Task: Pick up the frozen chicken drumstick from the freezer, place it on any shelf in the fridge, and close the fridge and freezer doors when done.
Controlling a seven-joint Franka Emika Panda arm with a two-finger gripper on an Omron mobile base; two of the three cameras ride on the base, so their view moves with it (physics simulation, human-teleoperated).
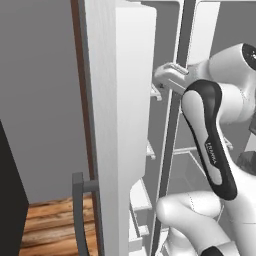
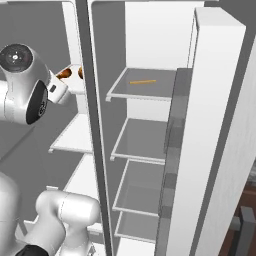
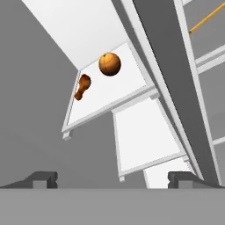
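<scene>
The end effector [image 3: 112, 179] is spread wide and holds nothing, away from the frozen chicken drumstick [image 3: 82, 87].

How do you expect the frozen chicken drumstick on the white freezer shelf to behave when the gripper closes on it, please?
The frozen chicken drumstick looks small and probably rigid. Its rounded body tapering to a narrow end may pivot or slip between fingers. Lying near the orange ball, a nudge might knock that rolling.

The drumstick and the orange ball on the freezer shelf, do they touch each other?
Apart. The hand view shows bare white shelf between the drumstick and the ball.
</scene>
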